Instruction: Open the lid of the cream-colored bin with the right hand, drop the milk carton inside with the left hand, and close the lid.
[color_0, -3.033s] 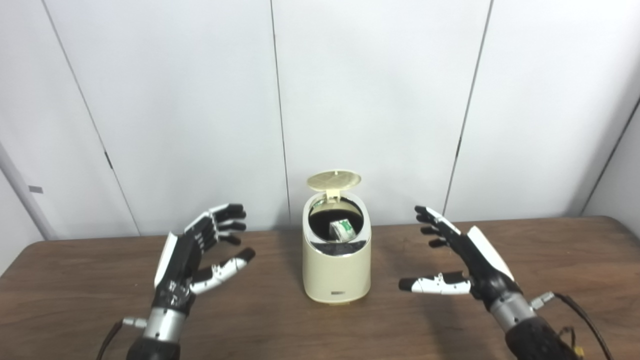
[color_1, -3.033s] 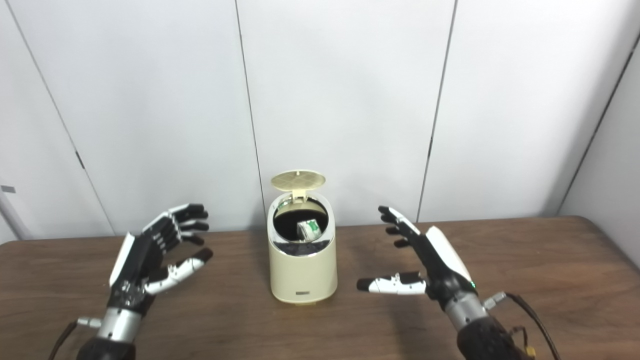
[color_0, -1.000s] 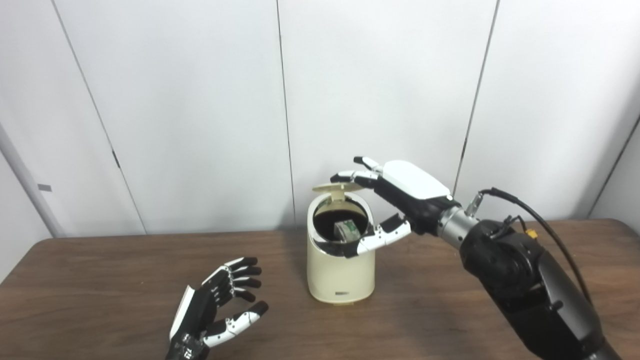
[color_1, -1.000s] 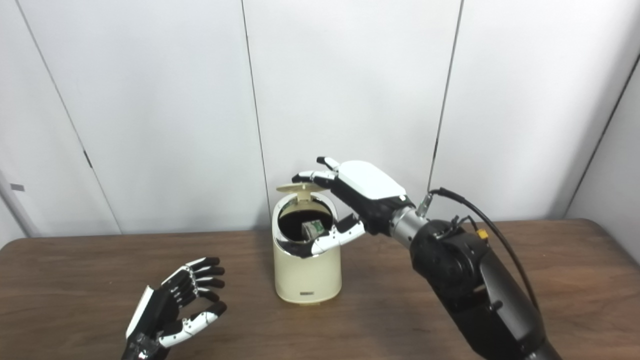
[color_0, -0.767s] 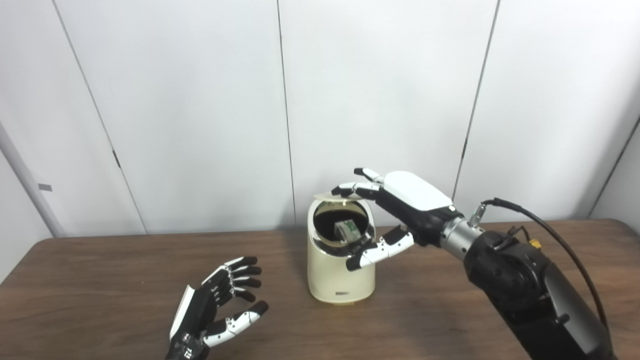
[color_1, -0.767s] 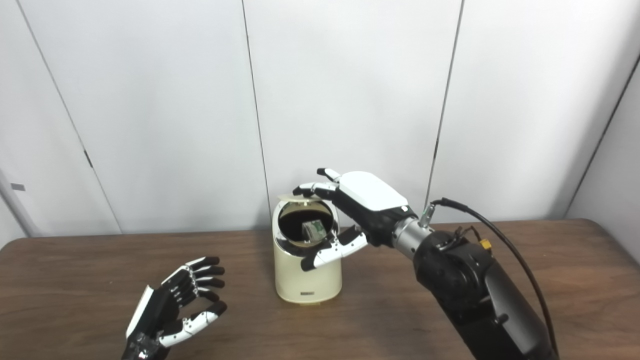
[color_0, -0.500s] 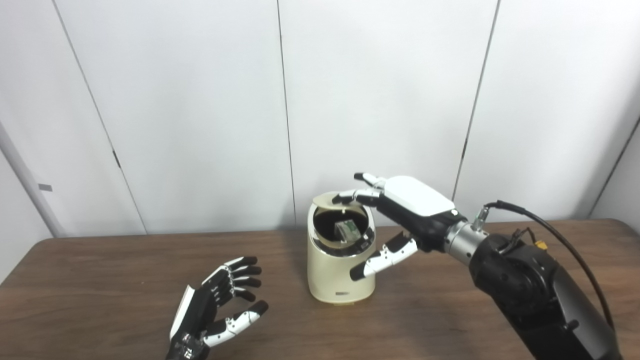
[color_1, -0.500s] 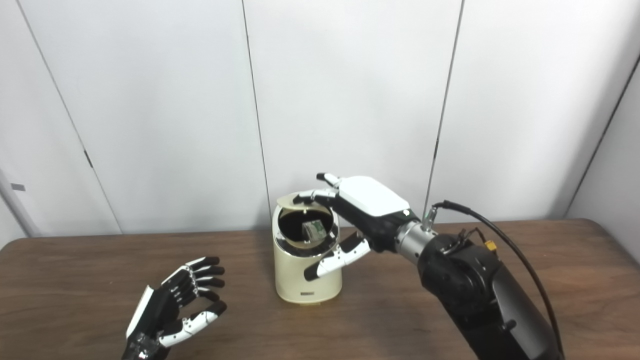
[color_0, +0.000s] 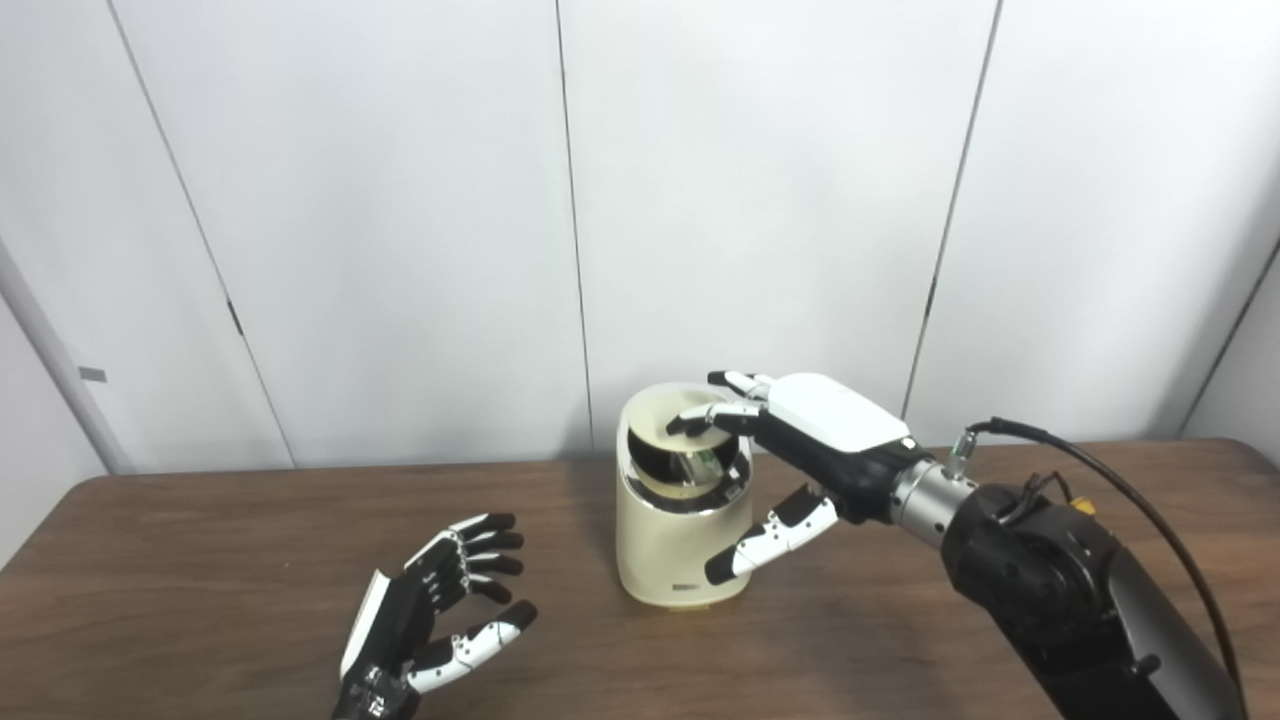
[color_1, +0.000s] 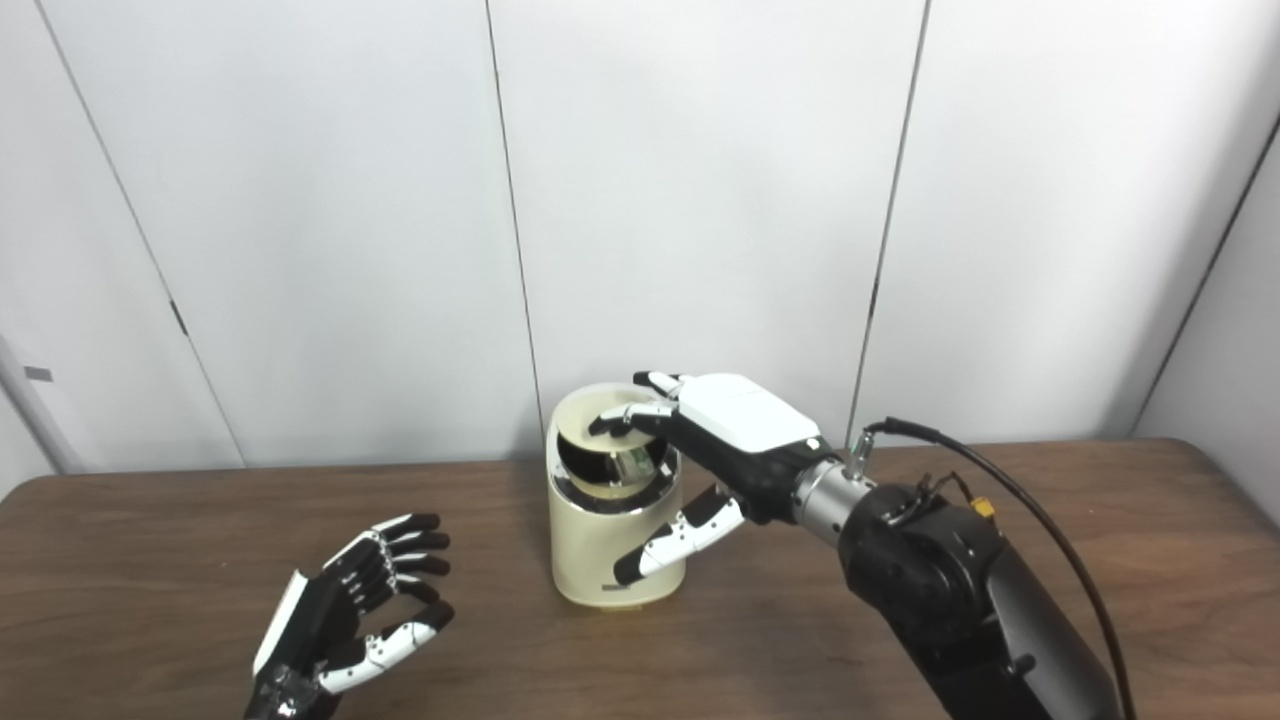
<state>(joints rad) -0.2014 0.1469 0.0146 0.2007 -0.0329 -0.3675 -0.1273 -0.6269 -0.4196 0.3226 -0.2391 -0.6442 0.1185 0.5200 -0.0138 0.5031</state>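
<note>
The cream-colored bin (color_0: 672, 550) stands on the table near the back wall. Its round lid (color_0: 665, 418) is tilted down over the mouth, with a gap left at the front. My right hand (color_0: 800, 440) lies over the bin, fingers spread, and its fingertips (color_0: 690, 420) rest on top of the lid; the thumb hangs in front of the bin's right side. Through the gap a bit of the milk carton (color_0: 705, 462) shows inside. My left hand (color_0: 430, 610) rests low at the front left, fingers apart and holding nothing.
The brown wooden table (color_0: 200, 560) runs across the whole view, with a white panelled wall behind it. A black cable (color_0: 1090, 480) loops off my right forearm.
My right hand has risen from the table, reached over the bin and pushed the upright lid down until it is almost shut. My left hand has dropped back toward the front left.
</note>
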